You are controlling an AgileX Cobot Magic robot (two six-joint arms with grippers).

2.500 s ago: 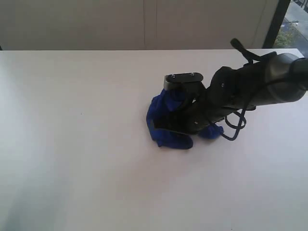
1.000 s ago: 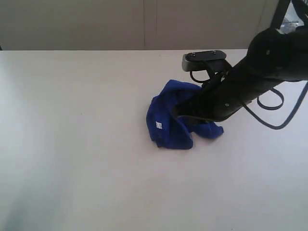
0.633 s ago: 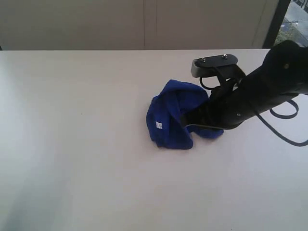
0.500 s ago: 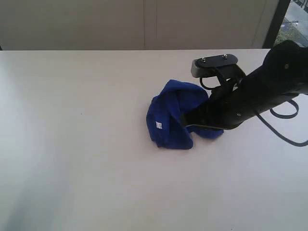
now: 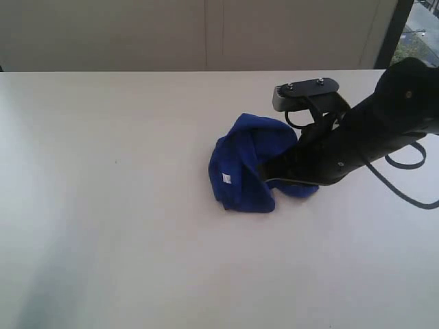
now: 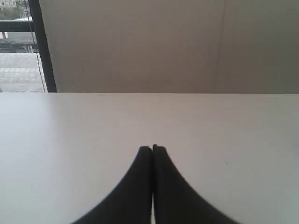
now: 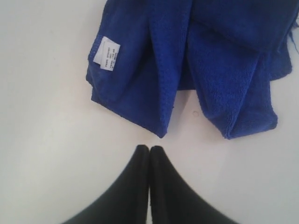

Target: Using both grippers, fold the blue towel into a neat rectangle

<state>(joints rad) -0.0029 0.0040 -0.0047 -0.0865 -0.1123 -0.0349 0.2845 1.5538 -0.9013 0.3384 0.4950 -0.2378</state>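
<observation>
We saw the blue towel (image 5: 241, 164) lying crumpled on the table (image 5: 123, 233), its white tag (image 7: 106, 52) showing. Just short of it, the right gripper (image 7: 149, 148) was pinched closed, holding nothing. The left gripper (image 6: 152, 148), likewise closed and empty, hung over the table, with a wall (image 6: 140, 46) beyond.

A plain white table (image 5: 103, 226) fills most of the scene, its surface matte and softly lit. A tiny dark speck (image 5: 115, 162) sits on its left half. Along the table's far edge runs a beige panelled wall (image 5: 123, 34), split by a thin vertical seam (image 5: 205, 34). At the table's far right corner a dark window frame (image 5: 393, 31) stands upright, with blurred greenery (image 5: 420, 41) outside beyond it.
</observation>
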